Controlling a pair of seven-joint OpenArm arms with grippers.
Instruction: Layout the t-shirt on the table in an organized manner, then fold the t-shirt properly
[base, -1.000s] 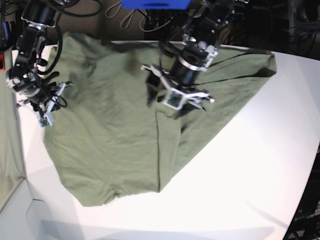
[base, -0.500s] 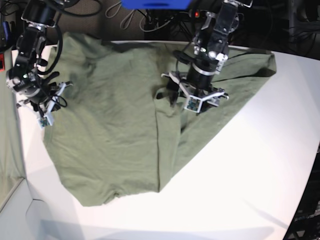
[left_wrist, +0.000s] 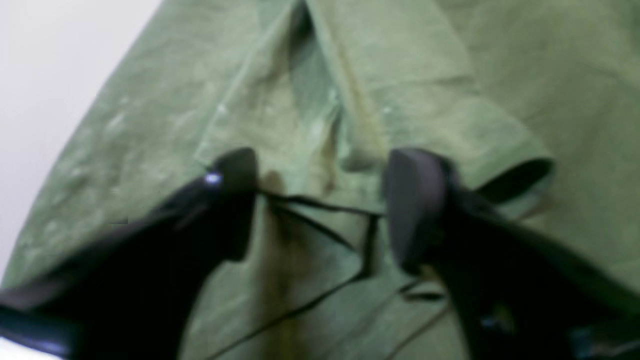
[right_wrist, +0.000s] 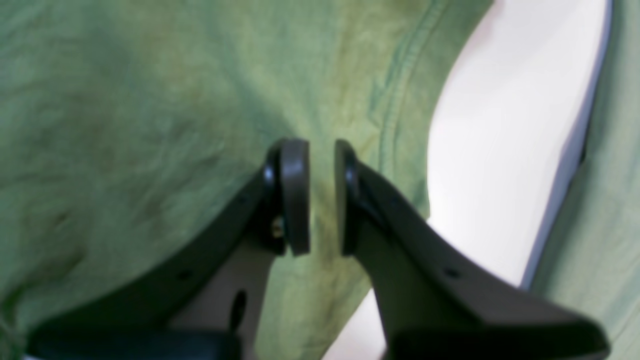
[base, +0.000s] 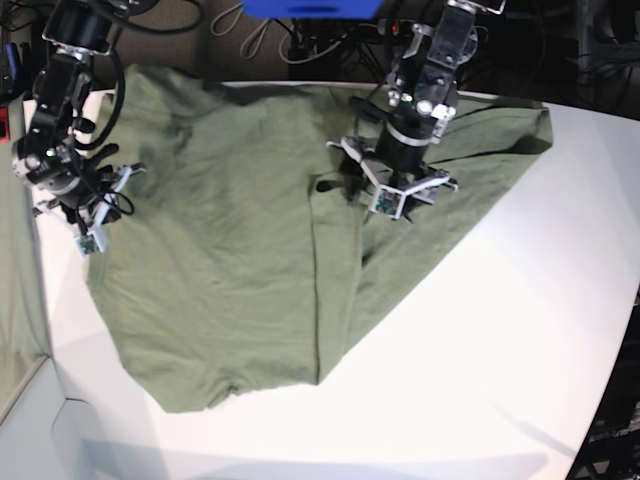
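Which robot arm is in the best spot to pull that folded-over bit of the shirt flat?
Probably the left. Its pincer hangs open right over the fold in the t-shirt. The right pincer, nearly closed, sits at the shirt's side edge.

The t-shirt lies spread on the table, covering its far and middle part; bare tabletop lies before the cloth and off toward the left gripper's side. The left gripper stands over the shirt's middle, just behind the head of a long fold that runs away from it toward the near hem; under its fingers sits a rolled flap of cloth (its open end lies just outside one fingertip). The right gripper sits at the shirt's opposite side edge; beside its fingertips the hem gives way to bare table.
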